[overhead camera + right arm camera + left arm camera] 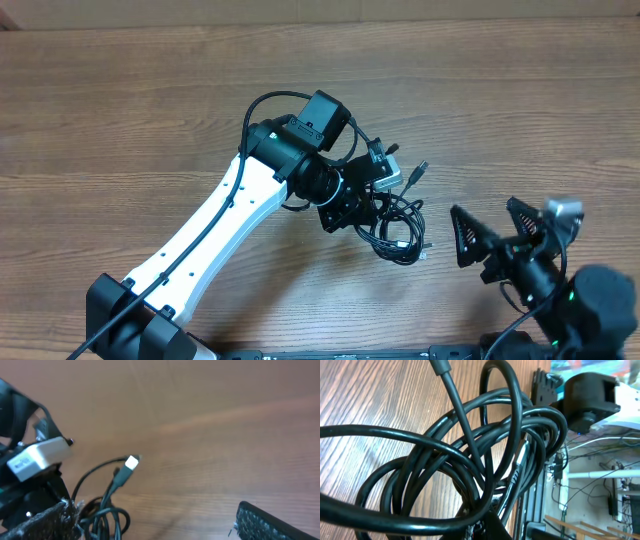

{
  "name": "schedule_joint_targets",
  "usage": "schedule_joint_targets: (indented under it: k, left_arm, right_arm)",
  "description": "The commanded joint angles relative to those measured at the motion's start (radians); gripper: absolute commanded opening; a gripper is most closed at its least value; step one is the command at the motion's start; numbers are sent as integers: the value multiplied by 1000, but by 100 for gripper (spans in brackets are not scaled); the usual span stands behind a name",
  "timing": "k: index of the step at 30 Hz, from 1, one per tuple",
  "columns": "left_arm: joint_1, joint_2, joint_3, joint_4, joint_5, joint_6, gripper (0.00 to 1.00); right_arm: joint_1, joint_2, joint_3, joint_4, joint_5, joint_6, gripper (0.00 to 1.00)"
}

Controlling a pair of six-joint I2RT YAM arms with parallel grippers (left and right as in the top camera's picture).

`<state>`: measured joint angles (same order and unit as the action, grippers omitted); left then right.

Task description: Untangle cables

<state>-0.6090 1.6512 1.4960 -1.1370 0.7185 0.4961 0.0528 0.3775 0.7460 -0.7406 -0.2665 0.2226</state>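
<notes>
Two pairs of fingers flanked the cables (pixel 400 235): the left fingers (pixel 343 208) pressed together, apparently pinching a strand, the right fingers (pixel 467 238) wide apart and empty nearby. The cables hung above the worktop (pixel 120 100) in one knotted clump; no strand looked freed yet.

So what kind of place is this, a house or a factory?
Probably a robot lab or workshop: a white left arm and a black right arm sit at a wooden table over tangled cables, with loose wiring beyond its edge.
</notes>
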Motion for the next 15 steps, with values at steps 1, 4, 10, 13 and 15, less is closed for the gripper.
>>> schedule_joint_targets:
  k: [1,4,10,13,15]
  left_arm:
    - [2,-25,27,7,83,-2,4]
    - [14,-25,35,17,132,-2,4]
    - [60,-25,74,12,292,78,4]
    - [77,-25,77,13,312,85,4]
    - [81,-25,77,12,331,87,4]
  right_arm:
    - [-4,102,122,-79,-9,-16,100]
    - [-4,177,185,-160,-8,-16,100]
    - [-4,246,200,-182,-5,-15,100]
    - [-4,249,200,-183,-13,-15,100]
    - [-3,249,200,-185,-34,-15,100]
